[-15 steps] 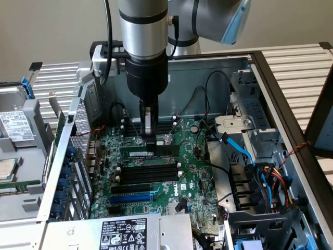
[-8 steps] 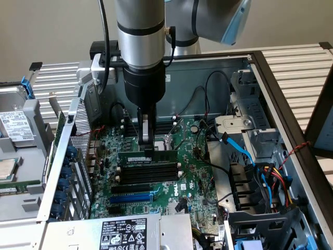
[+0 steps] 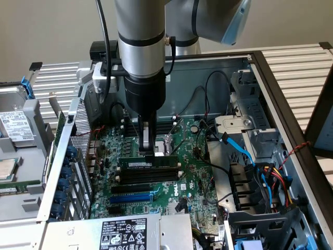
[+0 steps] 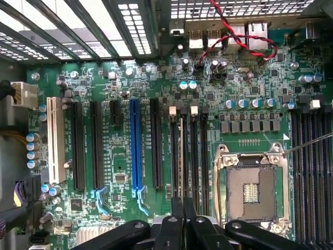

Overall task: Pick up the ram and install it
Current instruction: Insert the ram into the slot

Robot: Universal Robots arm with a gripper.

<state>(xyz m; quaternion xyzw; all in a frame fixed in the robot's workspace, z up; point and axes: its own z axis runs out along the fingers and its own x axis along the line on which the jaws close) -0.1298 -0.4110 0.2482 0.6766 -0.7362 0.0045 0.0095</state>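
The ram, a long green stick with a white label, stands on its long edge in line with the bank of black memory slots on the motherboard. My gripper comes straight down from above and is shut on the middle of its top edge. In the wrist view the ram shows edge-on as a thin strip between the black slots, running out from my gripper. Whether it is pressed fully into a slot I cannot tell.
The blue expansion slot lies beside the memory slots, and the open CPU socket lies on their other side. Blue and black cables and drive cages crowd the exterior view's right. A labelled power supply sits in front.
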